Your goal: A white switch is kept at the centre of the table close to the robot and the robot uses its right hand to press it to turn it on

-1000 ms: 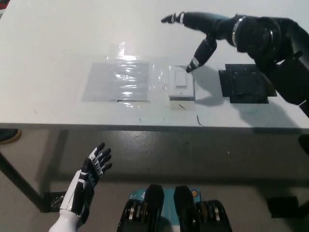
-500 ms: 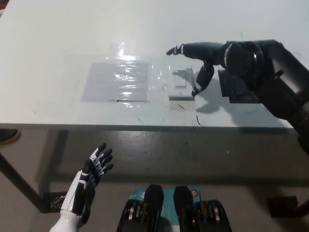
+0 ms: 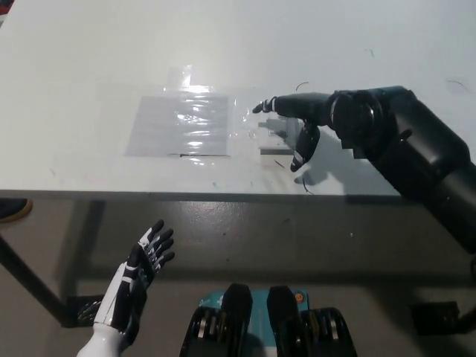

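Black right robot hand (image 3: pixel 297 126), fingers spread and holding nothing, has come down, now covering white rectangular switch (image 3: pixel 272 134); press probably still to come.

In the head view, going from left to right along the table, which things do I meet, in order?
Clear plastic sheet → white switch, partly hidden → black right robot hand over it. The white left robot hand rests below the table edge, lower left.

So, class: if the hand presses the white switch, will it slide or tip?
The white switch probably stays put: it lies flat and low on the table, so tipping seems unlikely. Shiny clear film appears to cover it, perhaps taping it down. The right hand partly hides it.
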Available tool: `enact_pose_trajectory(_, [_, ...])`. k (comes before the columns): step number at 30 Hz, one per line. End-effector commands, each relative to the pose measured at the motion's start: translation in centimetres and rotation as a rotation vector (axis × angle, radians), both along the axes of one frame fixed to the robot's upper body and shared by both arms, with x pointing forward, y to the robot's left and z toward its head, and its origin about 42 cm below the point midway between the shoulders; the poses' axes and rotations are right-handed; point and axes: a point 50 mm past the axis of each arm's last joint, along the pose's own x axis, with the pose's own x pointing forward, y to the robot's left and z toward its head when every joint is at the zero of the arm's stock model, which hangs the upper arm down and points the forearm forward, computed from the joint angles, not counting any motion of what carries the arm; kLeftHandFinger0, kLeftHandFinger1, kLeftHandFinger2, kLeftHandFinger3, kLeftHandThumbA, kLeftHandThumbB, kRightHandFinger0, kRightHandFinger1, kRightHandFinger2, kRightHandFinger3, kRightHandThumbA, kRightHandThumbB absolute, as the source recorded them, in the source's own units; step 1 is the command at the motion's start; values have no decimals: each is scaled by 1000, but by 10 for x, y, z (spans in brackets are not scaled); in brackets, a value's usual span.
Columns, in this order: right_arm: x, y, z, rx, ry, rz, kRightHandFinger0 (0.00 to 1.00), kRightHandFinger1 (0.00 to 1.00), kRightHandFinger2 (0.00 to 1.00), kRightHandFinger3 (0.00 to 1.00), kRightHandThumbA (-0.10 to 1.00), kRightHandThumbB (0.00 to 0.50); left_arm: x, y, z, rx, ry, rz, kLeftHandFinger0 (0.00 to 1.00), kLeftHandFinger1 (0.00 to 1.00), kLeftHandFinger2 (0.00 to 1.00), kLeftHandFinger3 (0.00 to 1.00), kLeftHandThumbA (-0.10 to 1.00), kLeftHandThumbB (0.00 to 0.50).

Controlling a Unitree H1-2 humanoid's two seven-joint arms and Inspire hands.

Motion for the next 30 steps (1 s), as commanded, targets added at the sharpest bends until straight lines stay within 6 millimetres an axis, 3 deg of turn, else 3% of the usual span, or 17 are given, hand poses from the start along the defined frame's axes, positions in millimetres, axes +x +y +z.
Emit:
enact_pose_trajectory(1, [3, 4, 10, -23, -35, 24, 1000, 1000, 1000, 1000, 1000, 363, 3, 1, 9, -2, -61, -13, 1000, 1000, 1000, 1000, 1000, 45])
enact_pose_trajectory(5, [4, 1, 1, -34, -17, 16, 1000, 1000, 1000, 1000, 1000, 360, 3, 2, 10, -6, -54, -9, 1000, 1000, 1000, 1000, 1000, 54])
enact_pose_trajectory(10, [2, -6, -5, -53, -2, 9, 1000, 1000, 1000, 1000, 1000, 375, 3, 2, 10, 1, -58, -4, 1000, 1000, 1000, 1000, 1000, 28])
enact_pose_trajectory(20, [-4, -28, -24, -85, 42, -11, 1000, 1000, 1000, 1000, 1000, 350, 6, 2, 10, -5, -60, -7, 1000, 1000, 1000, 1000, 998, 42])
enact_pose_trajectory(30, [-14, -35, -32, -87, 79, -9, 1000, 1000, 1000, 1000, 1000, 354, 6, 0, 10, -8, -52, -16, 1000, 1000, 1000, 1000, 984, 34])
